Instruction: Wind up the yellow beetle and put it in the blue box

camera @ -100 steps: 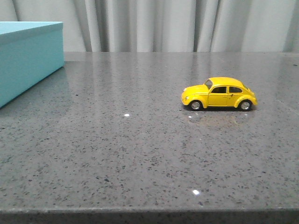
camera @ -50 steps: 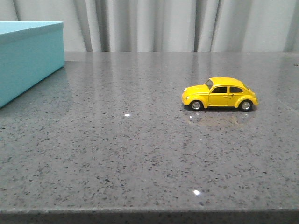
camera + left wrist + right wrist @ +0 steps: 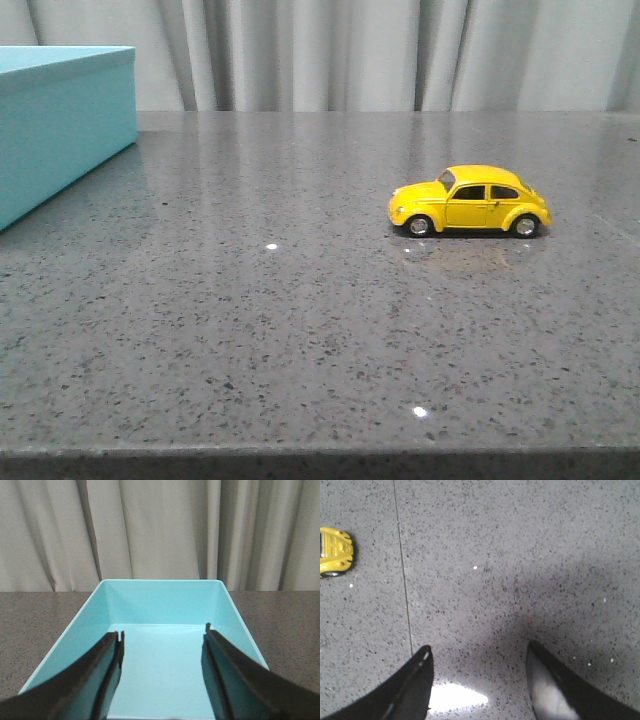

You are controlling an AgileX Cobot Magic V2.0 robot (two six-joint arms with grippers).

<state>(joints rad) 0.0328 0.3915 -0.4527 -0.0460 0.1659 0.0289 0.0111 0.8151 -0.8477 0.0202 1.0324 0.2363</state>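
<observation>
Grey speckled table (image 3: 250,320) fronts pale pleated curtains (image 3: 330,55).

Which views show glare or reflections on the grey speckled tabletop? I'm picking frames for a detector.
Front view: small bright glints on the grey speckled tabletop and a faint reflection below the small glossy yellow toy car. Right wrist view: a white glare patch between the open right gripper fingers. Left wrist view: none apparent.

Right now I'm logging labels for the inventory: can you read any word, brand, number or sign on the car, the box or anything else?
None can be read.
Beetle: plain yellow body, no badge or plate legible in any view.
Box: plain turquoise outside; inside also bare.
Table and curtain: no markings.
</observation>
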